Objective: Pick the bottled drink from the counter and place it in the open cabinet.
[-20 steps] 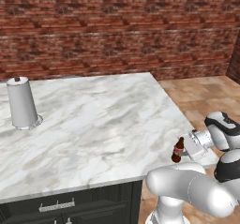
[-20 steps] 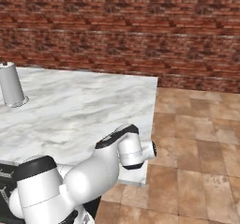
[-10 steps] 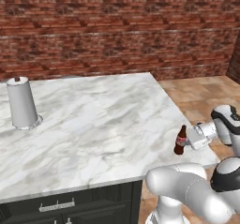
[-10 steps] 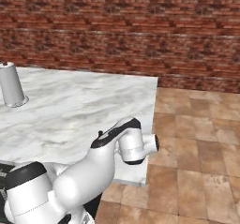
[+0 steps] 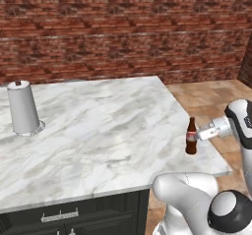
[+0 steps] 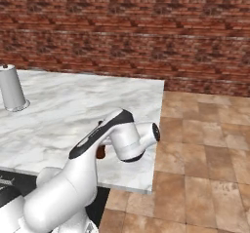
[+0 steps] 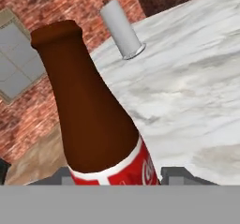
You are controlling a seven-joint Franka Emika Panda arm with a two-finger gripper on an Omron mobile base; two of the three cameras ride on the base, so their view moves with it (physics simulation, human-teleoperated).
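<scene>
- Task status: I judge the pick to be under way and the place not yet begun. The open cabinet cannot be made out in any current view, so the transfer and the release are both outstanding.
- Nearest, lower centre of the hand view: the bottled drink (image 7: pixel 96 124) fills the frame from the bottom edge to the upper left, its neck leaning toward the upper left. My gripper (image 7: pixel 119 175) sits at the bottle's middle, one grey fingertip (image 7: pixel 180 174) at the lower right of the red label and the other at the lower left.
- Finger state: my fingers are narrowed around the bottle at label height, one on each side. The fingertips appear to meet the glass, and I read this as a pinch on the bottle, though contact on the left side is partly hidden.
- Middle distance, right of centre in the left base view: the bottled drink (image 5: pixel 191 136) stands upright near the right edge of the counter (image 5: pixel 98 131), with my gripper (image 5: pixel 199 134) reaching in from the right of the frame. I cannot tell whether its base touches the marble or is just clear of it.
- Right base view, lower centre: my own arm hides most of the bottle; a dark sliver shows beneath the wrist.
- Farthest, left of the left base view: a paper-towel roll (image 5: pixel 23 108) stands upright, well apart from the bottle.
</scene>
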